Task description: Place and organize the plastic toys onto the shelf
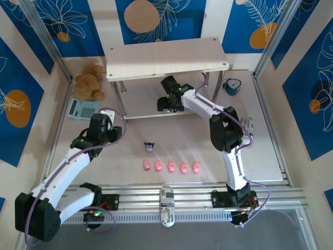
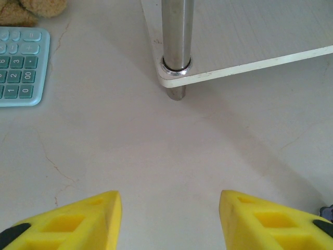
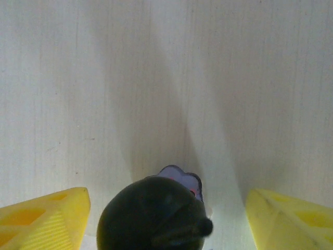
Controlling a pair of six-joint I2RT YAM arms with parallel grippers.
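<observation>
Shelf [image 1: 166,57] at bench [image 1: 260,156] rear; bear [image 1: 89,80] and calculator [image 1: 79,108] left, clock [image 1: 232,86] right; pig row [image 1: 171,166] in front, figurine [image 1: 150,147] just behind it.

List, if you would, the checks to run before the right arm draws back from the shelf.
1. The right gripper is open: ok.
2. The dark figurine is clear of both fingers: ok.
3. It rests on the lower shelf board: cannot tell, base hidden.
4. The left gripper is open and empty: ok.
5. All toys shelved: not ok; five pink pigs and a second dark figurine sit on the table.
</observation>
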